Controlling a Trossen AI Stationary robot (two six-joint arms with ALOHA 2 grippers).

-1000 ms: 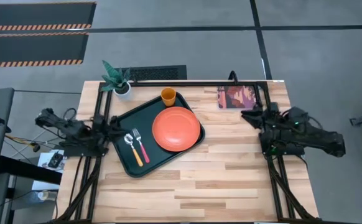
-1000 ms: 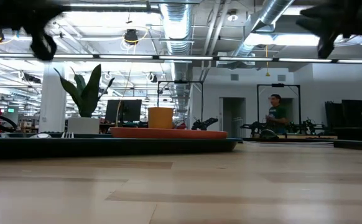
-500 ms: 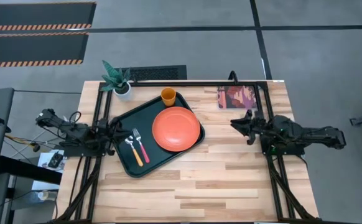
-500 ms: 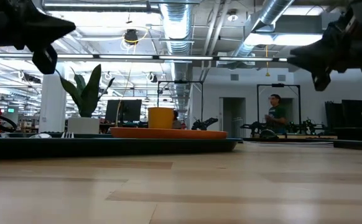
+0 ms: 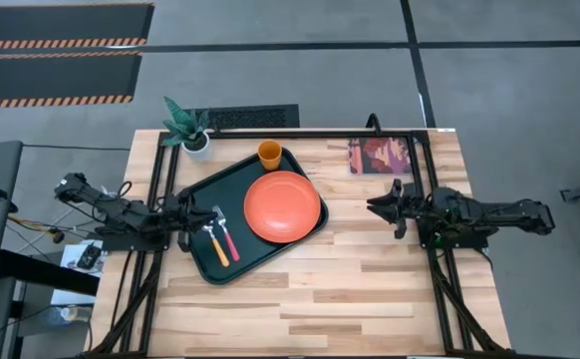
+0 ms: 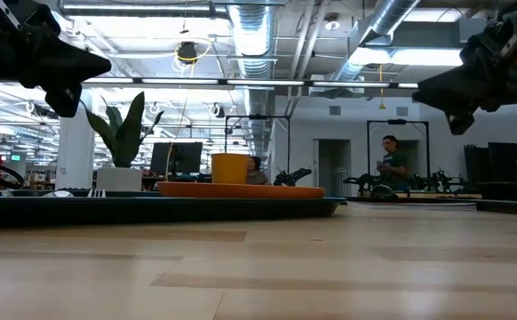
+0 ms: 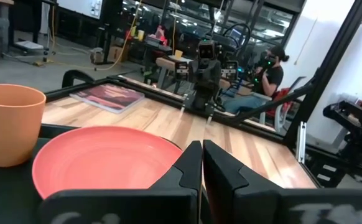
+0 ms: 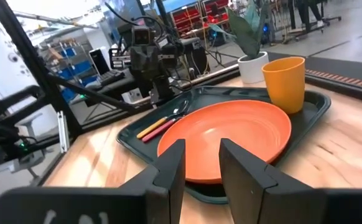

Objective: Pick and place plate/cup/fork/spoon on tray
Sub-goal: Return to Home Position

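Observation:
The dark green tray (image 5: 220,184) lies left of the table's middle. On it are the orange-red plate (image 5: 283,206), the orange-yellow cup (image 5: 269,154) at its far corner, and the red-handled fork (image 5: 228,237) beside the orange-handled spoon (image 5: 215,247). My left gripper (image 5: 192,231) is shut and empty, in the air over the tray's left edge near the spoon, pointing right (image 7: 202,146). My right gripper (image 5: 372,206) is open and empty, in the air right of the tray, pointing left at the plate (image 8: 231,134).
A white pot with a green plant (image 5: 196,140) stands at the far left corner. A reddish picture card (image 5: 382,156) lies at the far right. A person (image 6: 390,164) stands in the room behind the table.
My right gripper has stretched out toward the table's left and come down, and now points at the tray. My left gripper has come down. The things on the tray have stayed still.

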